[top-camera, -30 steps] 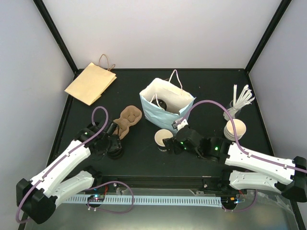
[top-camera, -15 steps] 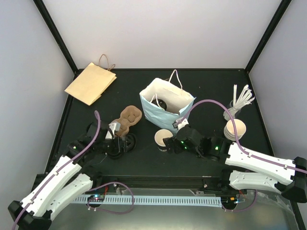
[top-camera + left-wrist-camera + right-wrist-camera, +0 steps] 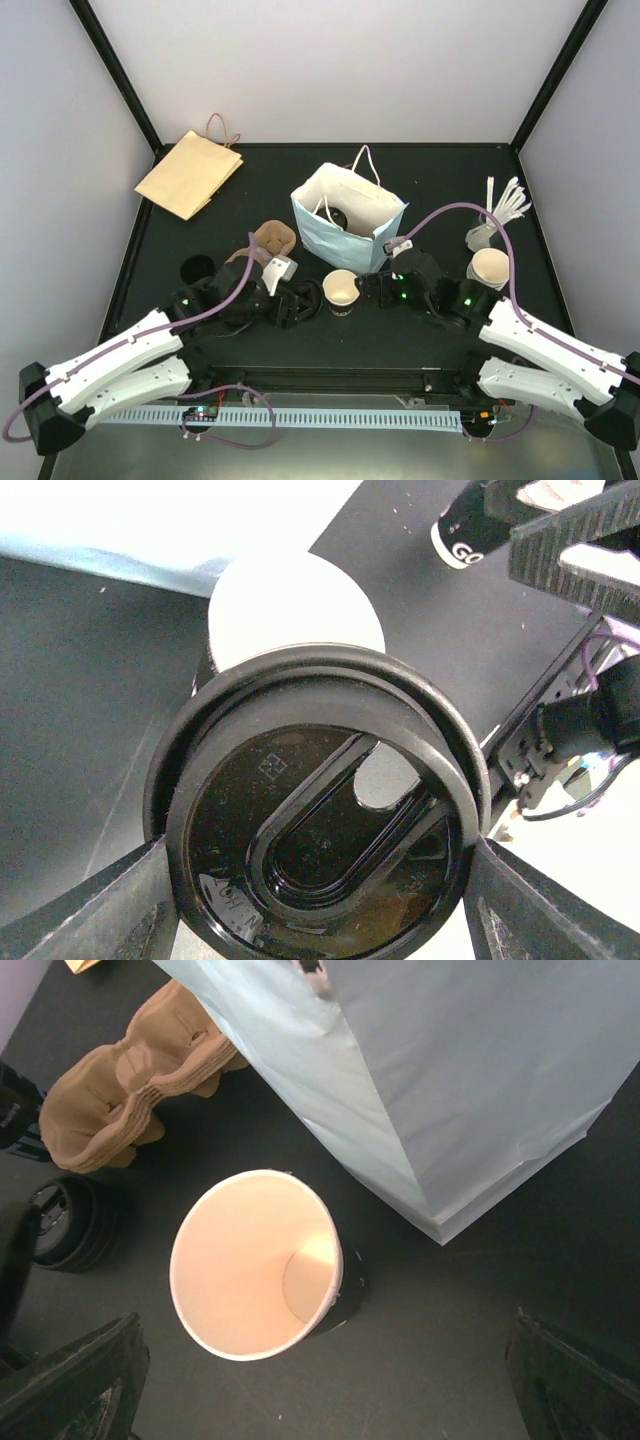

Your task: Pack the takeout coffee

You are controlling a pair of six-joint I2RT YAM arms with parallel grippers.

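Seen from above, the light was bright and even. The pale walls (image 3: pixel 330 70) glowed, and the flat black table (image 3: pixel 450 180) looked dark with only soft shadows. Right in front of the left gripper (image 3: pixel 320 900), the round black plastic lid (image 3: pixel 320 840) was shiny, with thin bright streaks on its rim. Past it, white parts were washed out. Ahead of the right gripper (image 3: pixel 320 1380), the open white paper cup (image 3: pixel 255 1270) glowed warm inside and threw a small soft shadow. That gripper's dark fingers (image 3: pixel 70 1380) looked blurry.

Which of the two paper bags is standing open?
The pale blue bag with white handles, mid-table, stands upright with its mouth open. The brown bag lies flat at the far left corner.
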